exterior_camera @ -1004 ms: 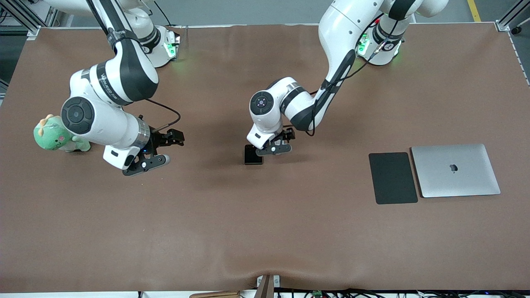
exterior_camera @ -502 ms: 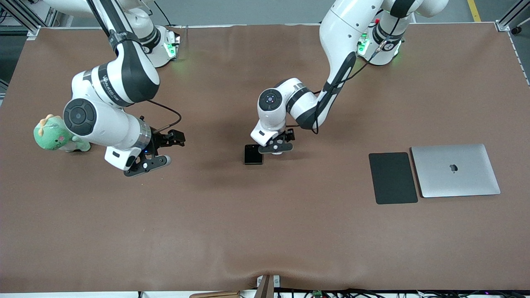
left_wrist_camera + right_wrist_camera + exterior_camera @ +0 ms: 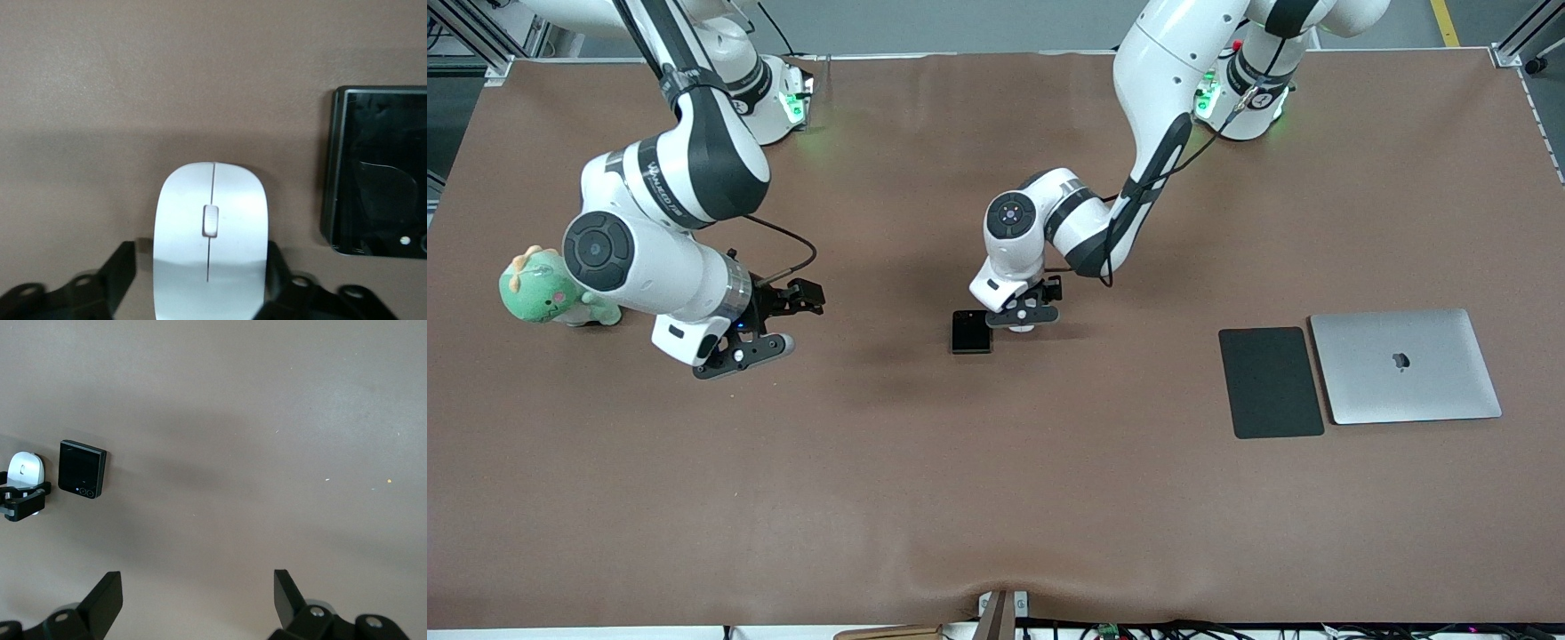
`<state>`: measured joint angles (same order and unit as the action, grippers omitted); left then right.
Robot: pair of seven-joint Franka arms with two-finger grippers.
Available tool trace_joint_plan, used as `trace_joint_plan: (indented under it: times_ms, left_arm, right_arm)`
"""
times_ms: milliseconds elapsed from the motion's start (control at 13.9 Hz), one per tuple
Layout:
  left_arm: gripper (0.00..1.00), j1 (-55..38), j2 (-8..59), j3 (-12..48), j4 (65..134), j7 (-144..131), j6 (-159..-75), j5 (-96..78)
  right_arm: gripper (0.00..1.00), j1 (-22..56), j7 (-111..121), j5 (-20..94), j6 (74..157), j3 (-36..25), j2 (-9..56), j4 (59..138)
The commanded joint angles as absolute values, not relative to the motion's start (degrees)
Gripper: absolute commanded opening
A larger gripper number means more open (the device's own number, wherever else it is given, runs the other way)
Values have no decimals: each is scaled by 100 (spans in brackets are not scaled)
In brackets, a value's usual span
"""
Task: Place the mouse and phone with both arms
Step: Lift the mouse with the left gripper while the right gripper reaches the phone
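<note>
The white mouse (image 3: pixel 210 233) lies on the brown table beside the black phone (image 3: pixel 380 173). My left gripper (image 3: pixel 203 273) is low over the mouse, its black fingers (image 3: pixel 123 267) straddling it. One finger is against the mouse's side and the other stands a small gap off. In the front view the left gripper (image 3: pixel 1024 313) hides most of the mouse; the phone (image 3: pixel 971 332) lies beside it toward the right arm's end. My right gripper (image 3: pixel 787 320) hangs open and empty over bare table. The right wrist view shows the right gripper (image 3: pixel 197 587), the phone (image 3: pixel 81 468) and the mouse (image 3: pixel 25 470).
A matte black pad (image 3: pixel 1270 382) and a closed silver laptop (image 3: pixel 1405 364) lie side by side toward the left arm's end. A green plush toy (image 3: pixel 547 289) sits near the table edge at the right arm's end.
My left gripper has shifted slightly off the phone toward the left arm's end and settled over the mouse. The phone has not moved. The right arm has barely moved.
</note>
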<state>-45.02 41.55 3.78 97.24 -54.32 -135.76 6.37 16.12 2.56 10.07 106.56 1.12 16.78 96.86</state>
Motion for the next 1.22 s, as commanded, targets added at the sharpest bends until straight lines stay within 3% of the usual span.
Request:
trace_joint_plan:
  times_ms: [0, 287, 574, 861, 1148]
  left_arm:
    - [45, -4509, 3955, 360, 9888, -5379, -13623, 747]
    - [34, -4298, 3526, 343, 9888, -4905, -13317, 747]
    - [34, -3667, 2840, 369, 9897, -4388, -12632, 738]
    - [34, -2718, 2435, 378, 10002, -3360, -12350, 729]
    - [35, -1672, 2092, 378, 10370, -2384, -12173, 729]
  right_arm:
    - [100, 1670, 193, 1072, 10731, 79, 1679, 9703]
    - [100, 1696, 193, 1072, 10758, 79, 1687, 9712]
    - [100, 1932, -225, 1072, 11064, 79, 1880, 9703]
    - [100, 2381, -912, 1072, 11899, 79, 2398, 9616]
    - [100, 3040, -2054, 985, 12032, 70, 3022, 9011]
